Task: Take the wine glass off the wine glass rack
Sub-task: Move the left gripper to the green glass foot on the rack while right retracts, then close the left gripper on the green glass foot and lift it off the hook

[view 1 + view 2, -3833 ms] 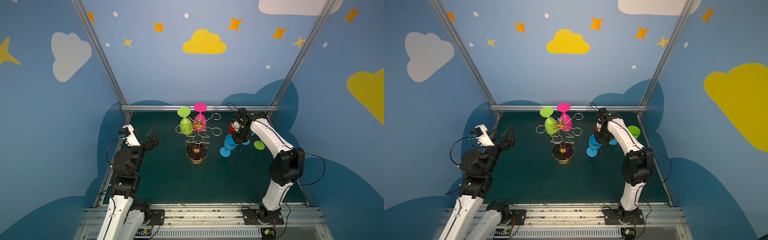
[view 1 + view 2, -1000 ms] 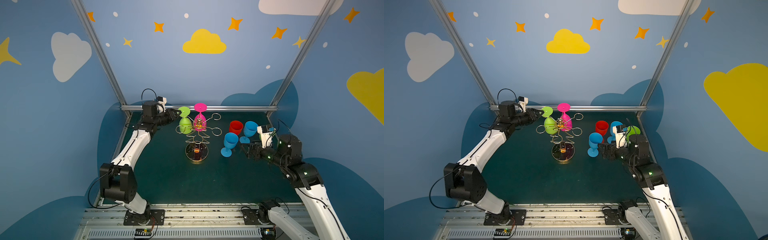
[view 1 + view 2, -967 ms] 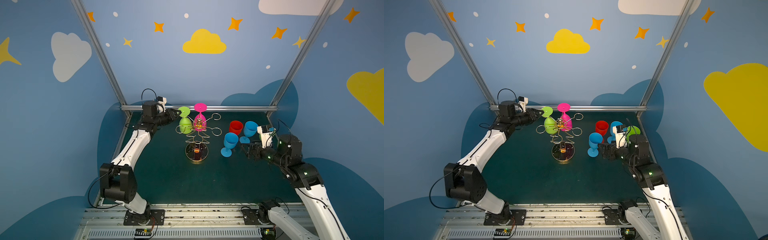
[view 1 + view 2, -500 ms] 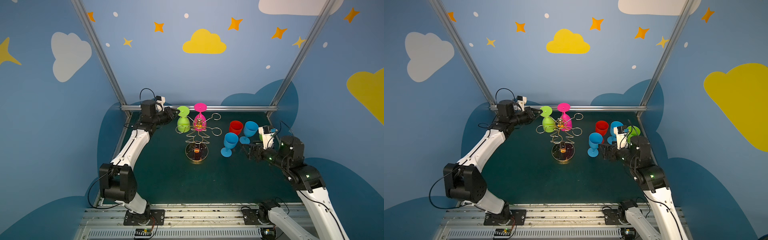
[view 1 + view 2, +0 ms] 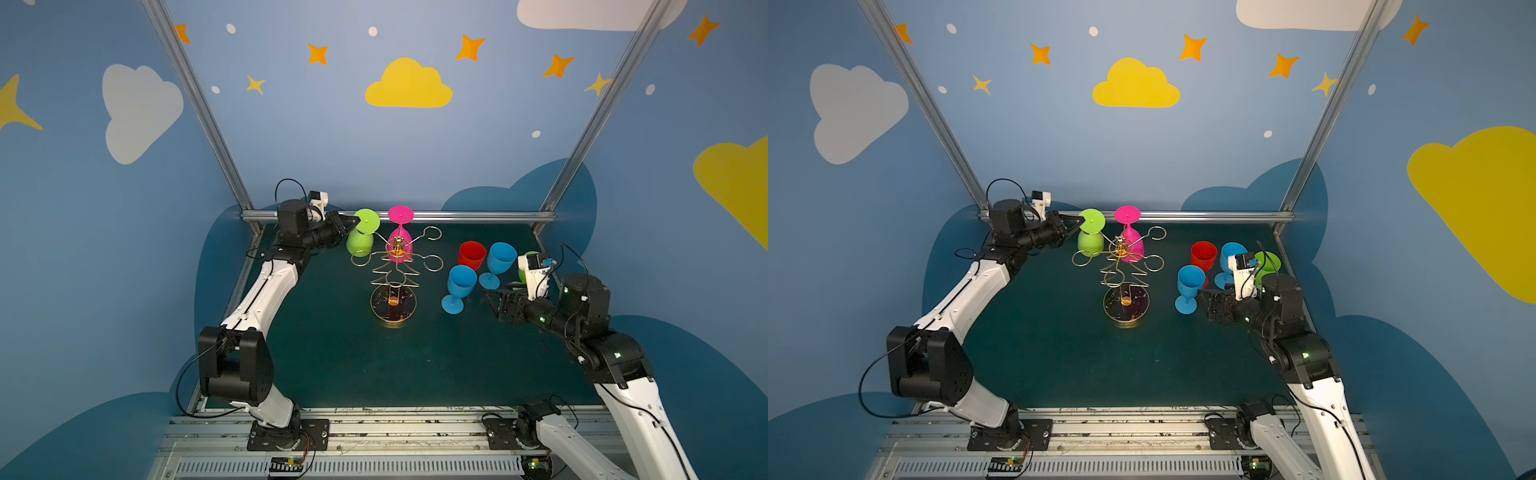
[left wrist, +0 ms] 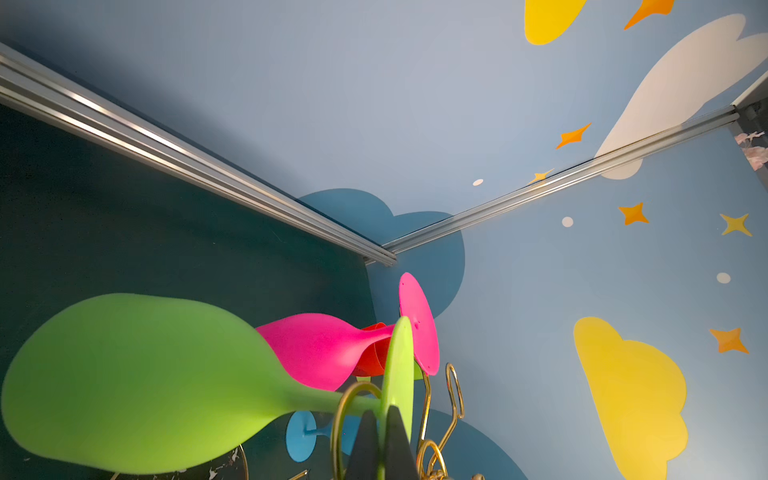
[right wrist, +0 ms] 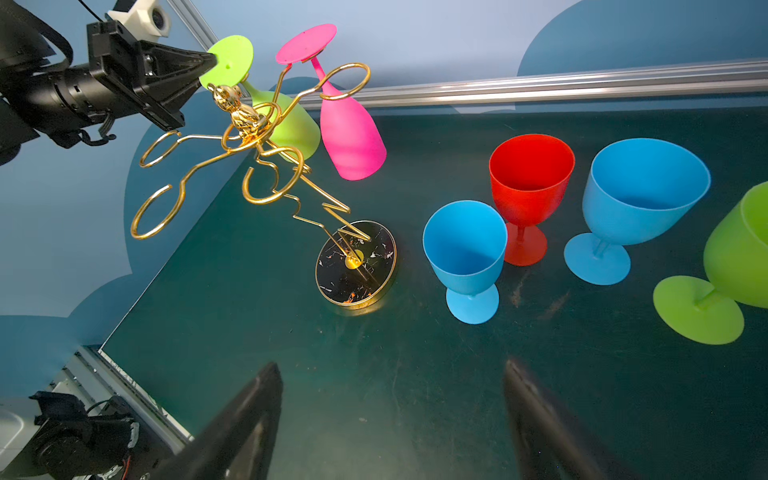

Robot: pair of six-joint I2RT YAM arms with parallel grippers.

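Now, left gripper (image 5: 352, 220) squeezed shut on the flat round foot of the green wine glass (image 5: 360, 245), up at the back left of the wine glass rack (image 5: 393, 306); black fingers (image 6: 365, 451) pinching the rim of that foot from both sides, seen close up in the left wrist view; green wine glass upside down, bowl hanging low, foot on top and tipped a little, thin stem sitting in a gold loop of the rack; not off the rack yet. Just beside it, pink wine glass (image 5: 400, 245) hanging upside down too, stem in the next loop, foot on top; four more gold loops sticking out around the post. Wine glass rack standing upright near the middle of the dark green table (image 5: 332, 361), round dark base with a gold rim flat on it; little gold figure (image 7: 232, 108) on top of the post. Over on the right, right gripper (image 7: 392, 365) wide open and holding nothing, low above the table, pointing toward the rack but well apart from it. Close by, four more glasses standing right way up on the table: front blue glass (image 5: 460, 282) nearest the rack; red glass (image 5: 472, 254) just behind it; back blue glass (image 5: 501, 258) beside the red one; second green glass (image 7: 737, 257) farthest to the right, partly hidden behind the right arm's camera in both top views.
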